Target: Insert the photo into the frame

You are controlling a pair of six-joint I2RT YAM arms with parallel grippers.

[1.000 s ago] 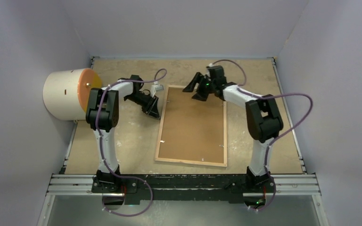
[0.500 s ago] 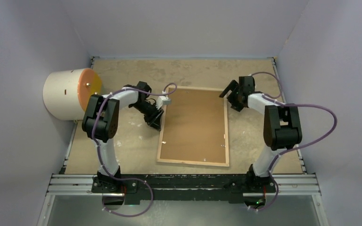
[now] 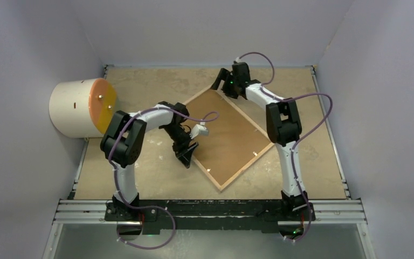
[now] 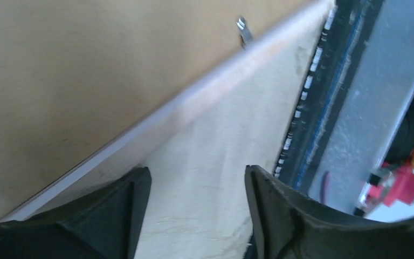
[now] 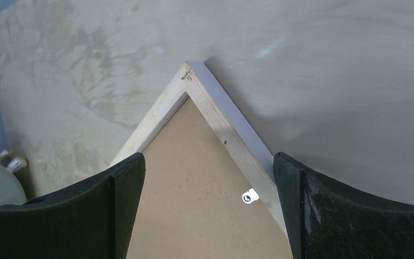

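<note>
The frame [image 3: 246,115] lies back-up on the table, turned like a diamond, its brown backing board [image 3: 229,137] facing up. My left gripper [image 3: 186,156] stands open at the frame's near-left edge. In the left wrist view the jaws [image 4: 197,170] hold only bare table between them, and the left finger touches the pale rim [image 4: 194,100]. My right gripper [image 3: 222,85] hovers open over the far corner. In the right wrist view that wooden corner [image 5: 193,82] lies ahead of the spread jaws [image 5: 207,156], beside a small metal clip [image 5: 249,197]. The photo is out of view.
A white cylinder with an orange face [image 3: 81,108] stands at the table's left edge. The black rail [image 3: 210,208] with both arm bases runs along the near edge. Grey walls close in the table [image 3: 156,81] on three sides.
The frame has swung from square-on to a diamond. My left gripper slid toward the near side along its edge and opened. My right gripper went from the right edge to the far corner.
</note>
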